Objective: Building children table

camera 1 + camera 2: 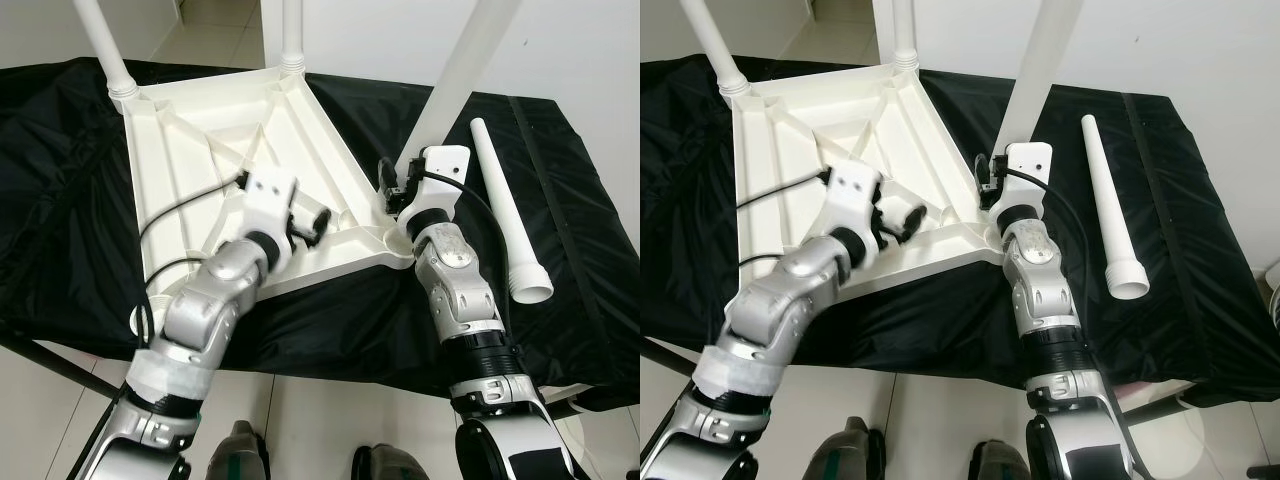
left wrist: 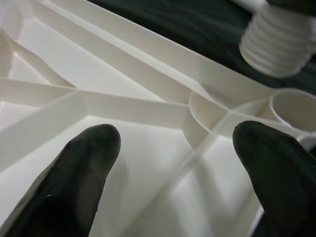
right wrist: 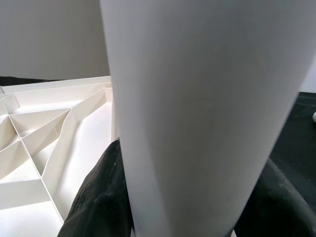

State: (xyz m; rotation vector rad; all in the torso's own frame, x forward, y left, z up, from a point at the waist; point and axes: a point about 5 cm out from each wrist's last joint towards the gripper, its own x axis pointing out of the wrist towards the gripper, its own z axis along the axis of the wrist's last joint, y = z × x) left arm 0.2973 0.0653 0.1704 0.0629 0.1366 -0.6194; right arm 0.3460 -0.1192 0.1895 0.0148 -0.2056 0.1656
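While the upturned white tabletop [image 1: 250,150] is laid at centre-left on the black cloth [image 1: 560,300] | right gripper [image 1: 392,187] is clamped around a table leg [image 1: 465,60] at centre | left gripper [image 1: 312,222], fingers [image 2: 84,168] apart, is held over the tabletop's ribs | spare leg [image 1: 505,210] is seen lying at right.

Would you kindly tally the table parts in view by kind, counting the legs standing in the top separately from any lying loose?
Tabletop, upside down on the black cloth: 1
Legs standing in its far corners: 2
Leg held by the right gripper over the near corner: 1
Loose leg lying on the cloth: 1
Total: 5
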